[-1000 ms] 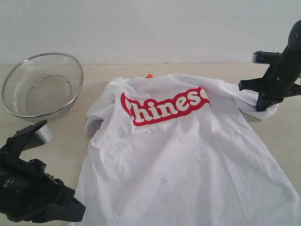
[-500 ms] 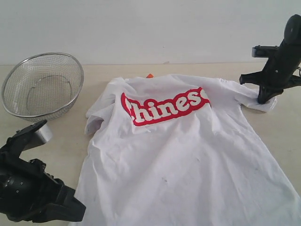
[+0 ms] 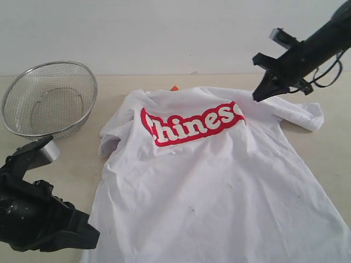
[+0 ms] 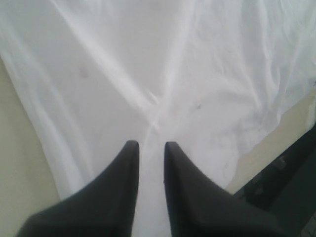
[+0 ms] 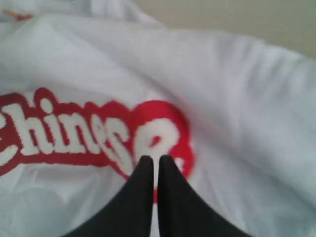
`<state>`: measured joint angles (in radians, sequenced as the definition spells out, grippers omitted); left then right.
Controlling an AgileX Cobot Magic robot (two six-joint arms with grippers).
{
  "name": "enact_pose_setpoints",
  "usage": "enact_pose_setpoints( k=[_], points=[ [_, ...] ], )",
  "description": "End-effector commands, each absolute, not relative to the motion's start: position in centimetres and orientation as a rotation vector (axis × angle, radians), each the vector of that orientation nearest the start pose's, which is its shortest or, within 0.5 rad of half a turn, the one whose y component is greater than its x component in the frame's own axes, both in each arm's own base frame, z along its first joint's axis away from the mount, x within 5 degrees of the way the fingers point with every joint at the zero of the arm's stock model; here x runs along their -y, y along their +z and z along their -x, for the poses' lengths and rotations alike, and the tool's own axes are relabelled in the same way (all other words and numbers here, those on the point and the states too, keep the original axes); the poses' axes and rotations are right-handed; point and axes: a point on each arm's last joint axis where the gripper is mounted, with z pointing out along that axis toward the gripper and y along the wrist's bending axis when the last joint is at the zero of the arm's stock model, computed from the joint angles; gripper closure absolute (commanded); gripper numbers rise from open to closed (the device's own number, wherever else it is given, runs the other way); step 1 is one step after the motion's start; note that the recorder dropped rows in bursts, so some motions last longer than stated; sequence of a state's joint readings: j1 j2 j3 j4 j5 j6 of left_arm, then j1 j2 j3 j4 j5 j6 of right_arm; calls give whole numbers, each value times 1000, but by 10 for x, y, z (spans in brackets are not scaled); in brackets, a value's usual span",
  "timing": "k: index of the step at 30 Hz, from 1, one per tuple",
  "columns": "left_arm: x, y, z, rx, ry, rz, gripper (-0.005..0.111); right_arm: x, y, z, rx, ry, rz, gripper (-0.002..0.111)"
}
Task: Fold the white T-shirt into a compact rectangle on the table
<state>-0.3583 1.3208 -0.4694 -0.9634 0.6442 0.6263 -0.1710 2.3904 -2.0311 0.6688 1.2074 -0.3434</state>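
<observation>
The white T-shirt lies spread face up on the table, with its red-outlined lettering across the chest and an orange neck tag at the collar. My right gripper hovers above the shirt's right shoulder, shut and empty. In the right wrist view its tips point at the end of the lettering. My left gripper sits low at the shirt's near left edge. In the left wrist view it stands slightly open over plain white cloth, with nothing between the fingers.
A silver wire-mesh bowl stands at the back left of the table. The shirt's right sleeve lies loose near the right arm. Bare tabletop shows on both sides of the shirt and behind it.
My right gripper has lifted off the right sleeve and swung up and left over the shoulder. The sleeve stays on the table. The left arm has barely moved.
</observation>
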Motion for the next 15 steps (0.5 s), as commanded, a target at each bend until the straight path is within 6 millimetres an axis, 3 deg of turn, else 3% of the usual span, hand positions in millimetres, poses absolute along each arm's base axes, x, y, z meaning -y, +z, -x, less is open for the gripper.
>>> enact_pose_setpoints(
  k=[1,9,15],
  points=[
    [112,179,-169,-2732,-867,-321,88,-32,174,-496,-2774,850,156,108],
    [111,179,-171,-2720,-852,-325,88,-95,169,-488,-2824,792,350,108],
    [111,179,-171,-2719,-849,-323,88,-117,162,-480,-2912,586,435,108]
  ],
)
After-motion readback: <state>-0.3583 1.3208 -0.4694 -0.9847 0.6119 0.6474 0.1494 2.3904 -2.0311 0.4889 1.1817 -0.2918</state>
